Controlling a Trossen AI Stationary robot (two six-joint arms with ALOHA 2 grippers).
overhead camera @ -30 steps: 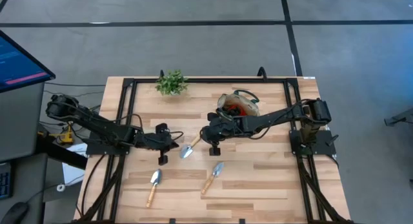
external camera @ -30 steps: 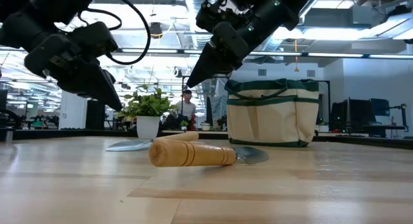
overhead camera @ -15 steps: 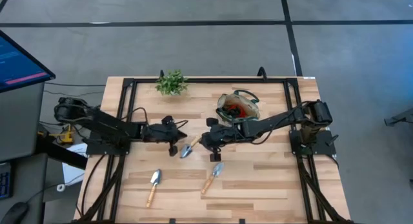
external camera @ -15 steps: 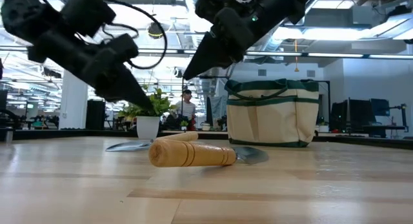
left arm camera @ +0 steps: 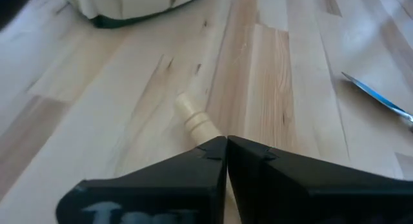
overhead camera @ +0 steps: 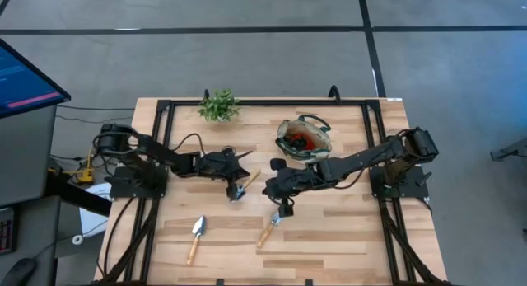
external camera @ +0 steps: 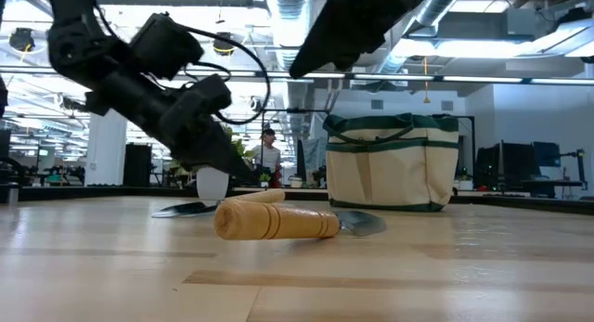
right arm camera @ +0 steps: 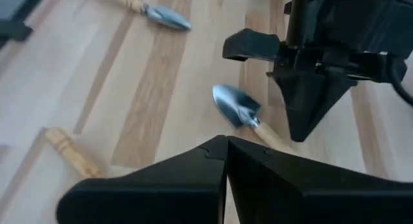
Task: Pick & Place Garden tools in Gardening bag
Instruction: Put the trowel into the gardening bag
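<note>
Gardening bag (overhead camera: 302,139): round beige tote with dark green trim, upright on the wooden counter (overhead camera: 346,228) at about 1 o'clock from the counter's centre; dark and red items show inside its mouth from above. Middle trowel (overhead camera: 242,187): silver head and light wooden handle, lying flat near the counter's centre, at roughly 8 o'clock from the bag. Second trowel (overhead camera: 271,227): lying flat at 5 o'clock from the middle trowel, handle toward the near edge. Third trowel (overhead camera: 196,236): lying flat at 7 o'clock from the middle trowel, well apart from the bag. In the low view one wooden handle (external camera: 277,221) lies nearest the camera, with the bag (external camera: 392,162) standing behind it. Left gripper (overhead camera: 237,181): directly over the middle trowel; in the left wrist view its jaws are together, with that trowel's handle end (left arm camera: 193,118) showing just beyond the tips, and no grasp can be confirmed. Right gripper (overhead camera: 284,207): above the counter between the middle and second trowels, at 7 o'clock from the bag; in the right wrist view its jaws are together, holding nothing, with the middle trowel (right arm camera: 242,114) and the left gripper (right arm camera: 308,111) beyond them. Potted plant (overhead camera: 218,105): green, at the far edge of the counter, at 9 o'clock from the bag.
</note>
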